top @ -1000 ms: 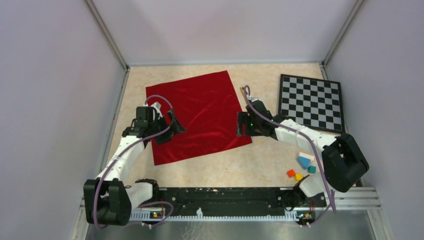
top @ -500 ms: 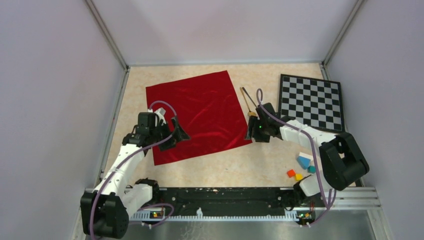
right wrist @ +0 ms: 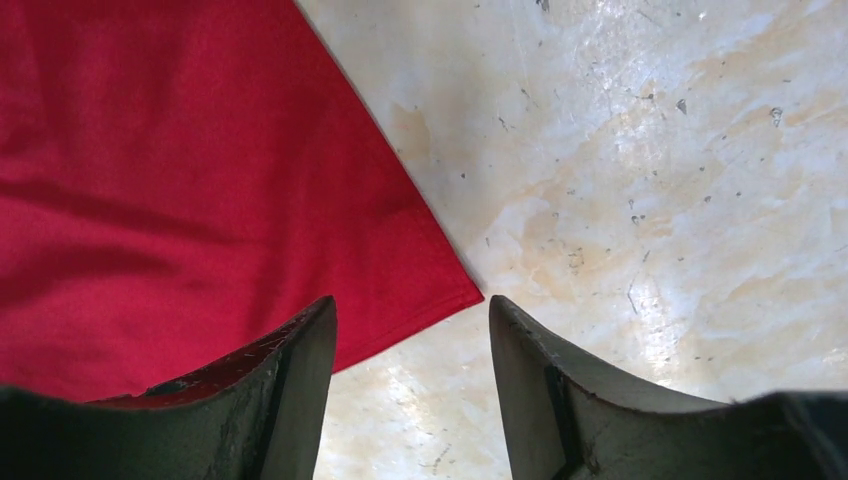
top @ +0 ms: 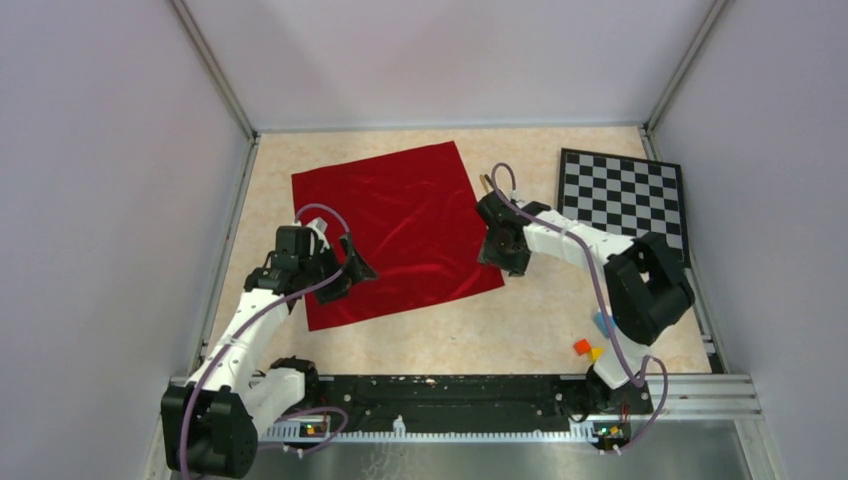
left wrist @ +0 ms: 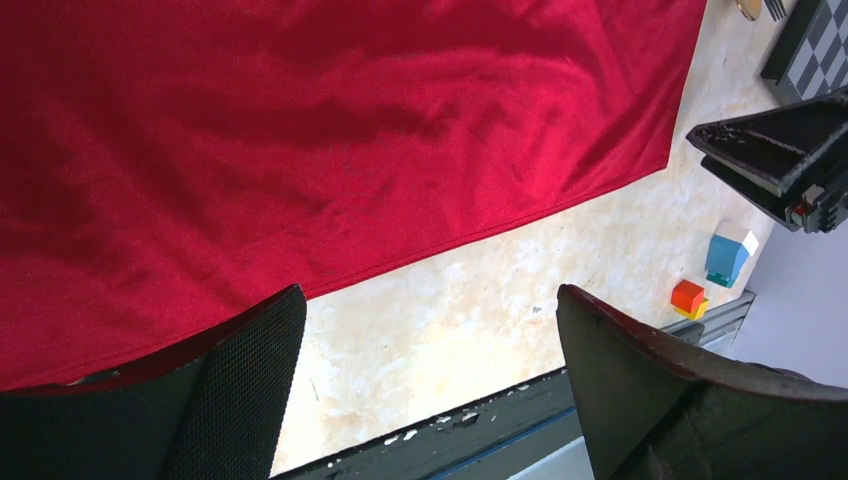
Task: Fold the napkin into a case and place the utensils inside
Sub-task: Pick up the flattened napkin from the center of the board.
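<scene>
Marbled beige counter carries the deep-red napkin, spread flat between both arms. Soft, light and probably slippery (it has a satin sheen), it is best pinched at a corner or hem. Left tool gapes wide over the near edge; right tool stands open astride the near-right corner, holding nothing.

Deep-red napkin spread flat, unfolded, faintly wrinkled, gold spoon and fork beside its right edge

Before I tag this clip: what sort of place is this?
Probably a robot test cell: plain grey walls box in a marbled tabletop, a black mounting rail along its near edge.
</scene>
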Available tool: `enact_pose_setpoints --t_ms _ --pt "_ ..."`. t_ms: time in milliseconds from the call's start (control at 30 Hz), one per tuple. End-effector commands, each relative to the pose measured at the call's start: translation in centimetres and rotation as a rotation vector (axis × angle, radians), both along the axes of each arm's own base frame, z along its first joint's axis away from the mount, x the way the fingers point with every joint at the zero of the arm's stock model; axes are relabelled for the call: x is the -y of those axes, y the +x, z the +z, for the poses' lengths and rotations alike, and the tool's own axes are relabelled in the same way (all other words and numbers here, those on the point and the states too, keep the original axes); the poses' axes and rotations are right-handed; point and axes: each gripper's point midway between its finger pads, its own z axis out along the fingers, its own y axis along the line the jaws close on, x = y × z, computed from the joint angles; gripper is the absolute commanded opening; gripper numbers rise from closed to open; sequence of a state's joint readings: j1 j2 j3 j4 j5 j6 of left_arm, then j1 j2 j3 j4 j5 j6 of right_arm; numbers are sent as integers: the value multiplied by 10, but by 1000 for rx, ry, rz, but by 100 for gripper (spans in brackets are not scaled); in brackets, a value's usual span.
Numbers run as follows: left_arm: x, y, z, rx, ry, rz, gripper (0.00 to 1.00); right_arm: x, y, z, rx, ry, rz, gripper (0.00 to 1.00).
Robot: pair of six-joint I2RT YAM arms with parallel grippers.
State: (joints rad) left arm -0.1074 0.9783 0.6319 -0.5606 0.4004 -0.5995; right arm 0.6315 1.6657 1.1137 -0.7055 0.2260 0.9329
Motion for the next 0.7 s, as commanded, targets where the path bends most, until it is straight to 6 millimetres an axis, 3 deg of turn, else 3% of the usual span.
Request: enact_pose_setpoints --t_ms 0,167,667 --pt "3 11 18 76 -1 -25 99 1 -2 0 -52 -87 -95 57" --pt "3 11 21 89 0 -38 99 -9 0 -2 -51 -95 -101 55" --pt "5 11 24 104 3 -73 99 -6 -5 -19 -79 -123 -123 48"
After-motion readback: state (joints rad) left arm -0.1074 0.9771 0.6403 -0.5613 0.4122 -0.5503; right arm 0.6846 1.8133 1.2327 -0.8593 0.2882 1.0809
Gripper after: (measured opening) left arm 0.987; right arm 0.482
